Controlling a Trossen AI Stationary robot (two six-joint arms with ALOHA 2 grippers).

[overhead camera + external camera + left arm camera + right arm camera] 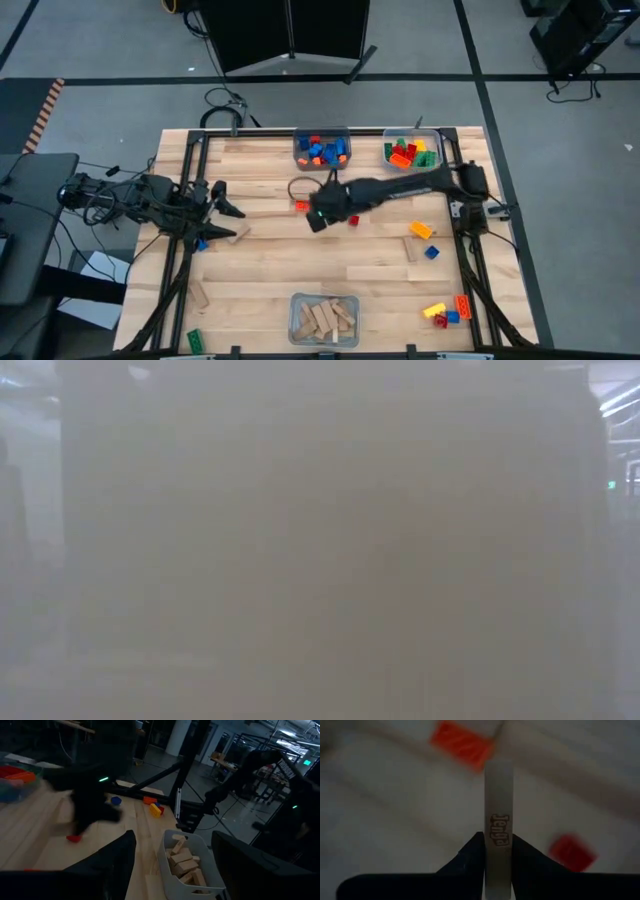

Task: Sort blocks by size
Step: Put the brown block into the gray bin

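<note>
A: Wooden blocks, plain tan?
B: One, stamped "Jenga" [498, 820], stands on edge, clamped between two dark fingers [470, 857]. Several more [322, 318] lie heaped in the clear bin at the table's near edge. Loose ones: one [408, 248] right of centre, one [201, 294] near the left rail.

A: Studded bricks?
B: Blue and orange pieces [321, 150] fill one far bin; red, green and yellow ones [411, 152] fill its neighbour. Loose on the table: a red brick [301, 206] near the centre, a yellow and a blue one [425, 238] to the right, a yellow-red-blue-orange cluster [447, 311] at the near right, a green brick [195, 342] at the near left corner.
</note>
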